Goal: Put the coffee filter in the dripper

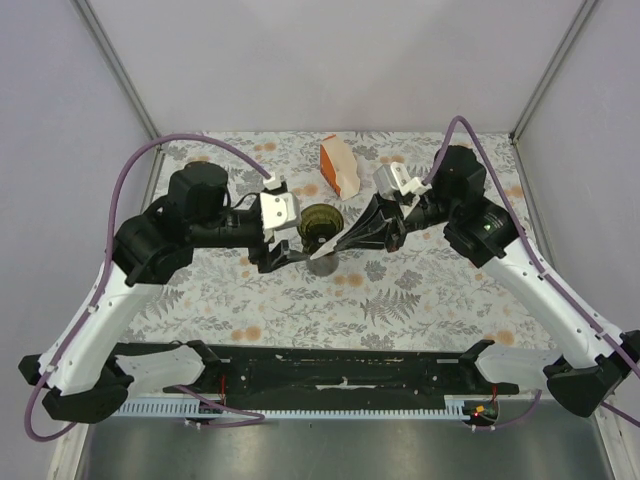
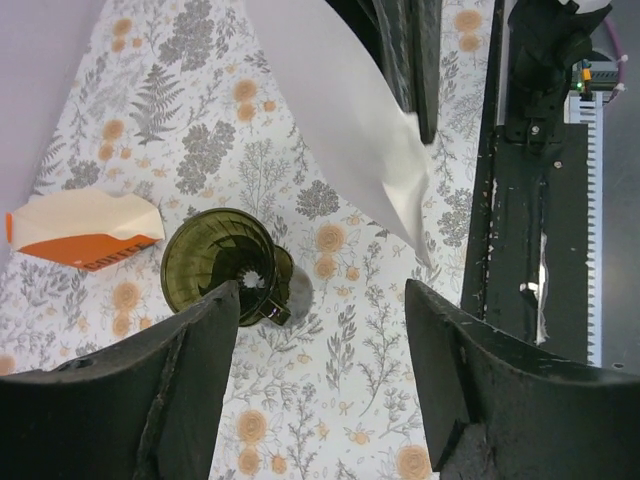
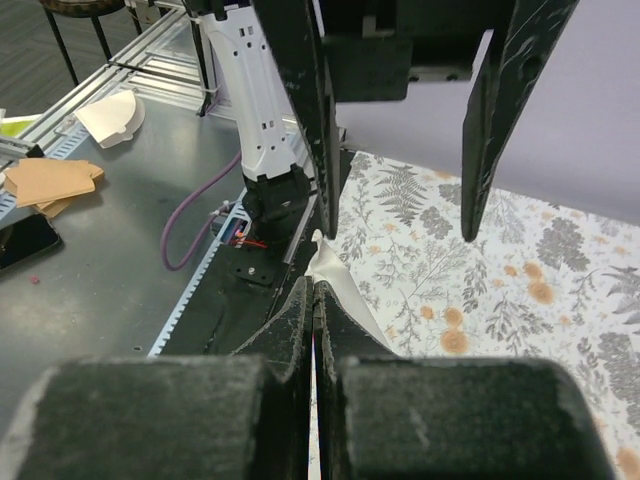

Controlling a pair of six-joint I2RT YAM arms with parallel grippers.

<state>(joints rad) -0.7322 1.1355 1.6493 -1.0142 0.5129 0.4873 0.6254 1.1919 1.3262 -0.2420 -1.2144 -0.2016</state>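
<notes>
The coffee filter (image 1: pixel 325 251) is gripped by the closed right gripper (image 1: pixel 337 245) high above the dripper (image 1: pixel 319 221), mid-worktop; the left gripper (image 1: pixel 292 256) is held open at the filter's edge.

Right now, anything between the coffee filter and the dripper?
Nothing visible. The coffee filter, pinched in the shut right gripper, hangs well above the dripper, whose mouth is open and empty. The open left gripper is close alongside the filter, not between the two.
</notes>
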